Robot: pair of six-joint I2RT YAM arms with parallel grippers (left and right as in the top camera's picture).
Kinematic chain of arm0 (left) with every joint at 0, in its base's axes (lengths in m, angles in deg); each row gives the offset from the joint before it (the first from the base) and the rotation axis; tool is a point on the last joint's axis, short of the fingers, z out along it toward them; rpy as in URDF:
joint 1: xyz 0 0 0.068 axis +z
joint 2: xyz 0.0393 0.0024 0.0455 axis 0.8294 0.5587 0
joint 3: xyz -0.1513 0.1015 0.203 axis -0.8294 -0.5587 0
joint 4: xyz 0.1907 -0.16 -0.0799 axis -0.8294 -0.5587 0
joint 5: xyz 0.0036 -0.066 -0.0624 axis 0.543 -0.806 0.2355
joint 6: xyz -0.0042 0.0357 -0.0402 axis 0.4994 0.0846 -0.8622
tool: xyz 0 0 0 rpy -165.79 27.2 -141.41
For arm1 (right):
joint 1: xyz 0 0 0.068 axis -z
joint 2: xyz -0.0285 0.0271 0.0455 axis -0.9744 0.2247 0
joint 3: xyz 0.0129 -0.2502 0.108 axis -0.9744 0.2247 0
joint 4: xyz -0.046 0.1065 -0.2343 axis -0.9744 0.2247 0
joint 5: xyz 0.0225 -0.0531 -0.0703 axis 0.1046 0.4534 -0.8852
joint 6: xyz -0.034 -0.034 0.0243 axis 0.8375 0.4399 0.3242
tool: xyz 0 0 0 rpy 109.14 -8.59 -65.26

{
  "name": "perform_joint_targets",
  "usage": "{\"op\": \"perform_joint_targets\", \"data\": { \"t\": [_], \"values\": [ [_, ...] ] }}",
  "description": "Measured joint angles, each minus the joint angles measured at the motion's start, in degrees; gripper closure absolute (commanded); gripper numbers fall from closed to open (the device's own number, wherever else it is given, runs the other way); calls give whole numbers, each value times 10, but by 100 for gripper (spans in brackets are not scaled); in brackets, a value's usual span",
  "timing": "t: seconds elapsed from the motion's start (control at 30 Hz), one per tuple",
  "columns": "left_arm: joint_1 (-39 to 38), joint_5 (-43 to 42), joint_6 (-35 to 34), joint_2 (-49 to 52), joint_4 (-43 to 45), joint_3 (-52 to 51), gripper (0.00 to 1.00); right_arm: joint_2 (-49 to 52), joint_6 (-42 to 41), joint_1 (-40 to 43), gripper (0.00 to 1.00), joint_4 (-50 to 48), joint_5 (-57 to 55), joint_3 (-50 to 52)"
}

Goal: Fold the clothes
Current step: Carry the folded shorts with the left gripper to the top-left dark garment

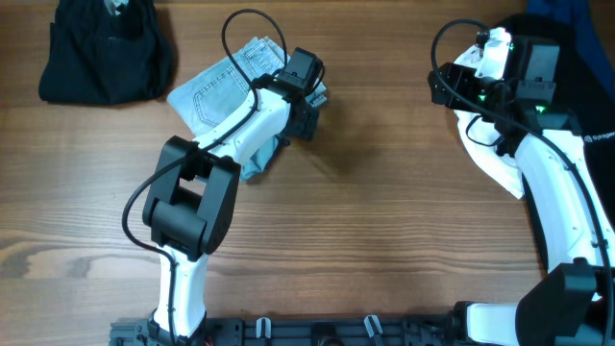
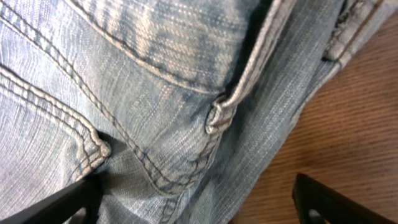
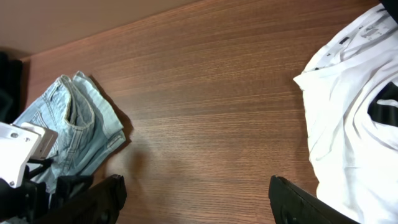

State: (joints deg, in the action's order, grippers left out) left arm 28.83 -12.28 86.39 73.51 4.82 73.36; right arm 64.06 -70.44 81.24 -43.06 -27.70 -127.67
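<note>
Left wrist: left jaws wide over denim shorts (image 2: 155,93); right jaws less wide.

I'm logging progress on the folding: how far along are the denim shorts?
Mostly done: the shorts lie in a compact, doubled-over bundle, not spread flat. In hand: the left gripper hovers open close over the denim, gripping nothing. The right gripper is open, off by the white shirt. Left, probably: gripping the bundle and moving it away.
</note>
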Motion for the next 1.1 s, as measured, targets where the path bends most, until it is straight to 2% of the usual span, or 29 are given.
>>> {"op": "perform_joint_targets", "data": {
  "t": [0.23, 0.27, 0.37, 0.4, 0.6, 0.77, 0.9, 1.0, 1.1],
  "values": [
    [0, 3, 11, 20, 7, 0, 34, 0, 0, 0, 21, 0, 0, 0],
    [0, 4, 11, 21, 9, 0, 43, 0, 0, 0, 21, 0, 0, 0],
    [0, 13, 11, 27, 17, 1, 94, 0, 0, 0, 21, 0, 0, 0],
    [0, 21, 11, 30, 20, 1, 96, 0, 0, 0, 21, 0, 0, 0],
    [16, 11, 0, 30, 3, 17, 96, 0, 0, 0, 21, 0, -1, 0],
    [93, -10, -11, 13, -146, 115, 96, 0, 0, 0, 21, 0, -2, 0],
    [185, -14, -13, -89, -182, 214, 96, 0, 0, 0, 21, 0, -2, 0],
    [258, -13, -12, -185, -183, 250, 96, 0, 0, 0, 21, 0, -2, 0],
    [322, -9, -10, -228, -176, 258, 96, 0, 0, 0, 21, -1, -2, 0]
  ]
}}
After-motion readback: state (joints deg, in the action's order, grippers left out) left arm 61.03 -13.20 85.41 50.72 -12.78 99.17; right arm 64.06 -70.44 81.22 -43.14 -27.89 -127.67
